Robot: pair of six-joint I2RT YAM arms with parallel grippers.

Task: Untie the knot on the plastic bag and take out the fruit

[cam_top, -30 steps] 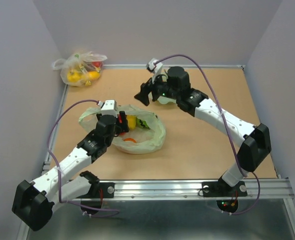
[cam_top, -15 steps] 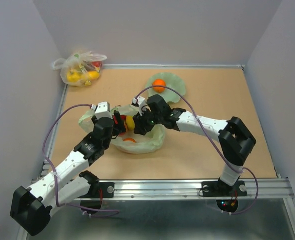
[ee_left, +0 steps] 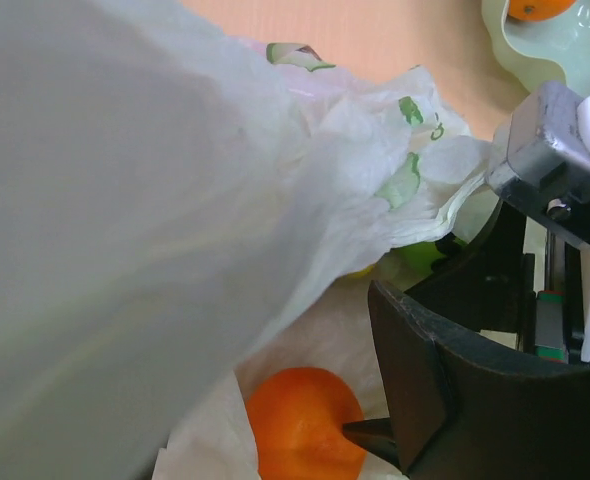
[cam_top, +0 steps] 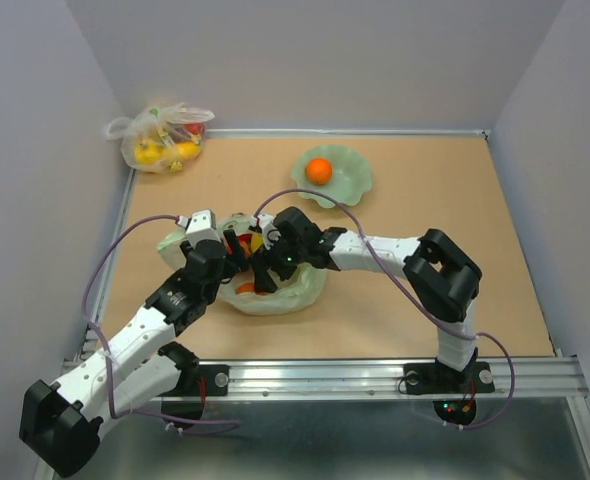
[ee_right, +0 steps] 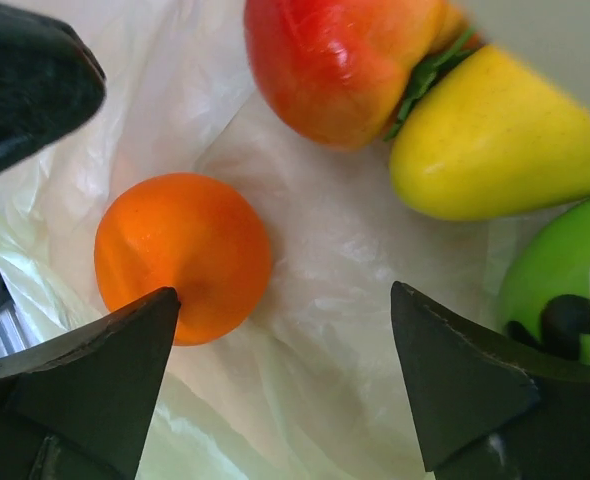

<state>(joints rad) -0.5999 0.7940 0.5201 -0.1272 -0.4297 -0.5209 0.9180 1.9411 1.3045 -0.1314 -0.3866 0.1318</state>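
Observation:
The pale green plastic bag [cam_top: 293, 290] lies left of the table's middle with its mouth open; no knot shows. My right gripper [ee_right: 283, 298] is open inside it, over the bag's floor. An orange fruit [ee_right: 183, 255] sits beside its left fingertip, not held. A red fruit [ee_right: 340, 65], a yellow one [ee_right: 500, 150] and a green one [ee_right: 560, 290] lie further in. My left gripper [cam_top: 237, 248] is at the bag's left rim, open. Bag film [ee_left: 155, 200] covers one finger, and the other finger [ee_left: 425, 380] is next to the orange fruit [ee_left: 300, 425].
A green bowl [cam_top: 353, 178] stands at the back of the table with one orange fruit [cam_top: 319, 171] in it. A clear whitish tied bag [cam_top: 162, 135] with yellow and red items lies at the back left corner. Walls close in on three sides.
My right arm swung from over the bowl to the bag, leaving an orange fruit in the bowl; its gripper now reaches into the bag. The left gripper shifted slightly at the rim.

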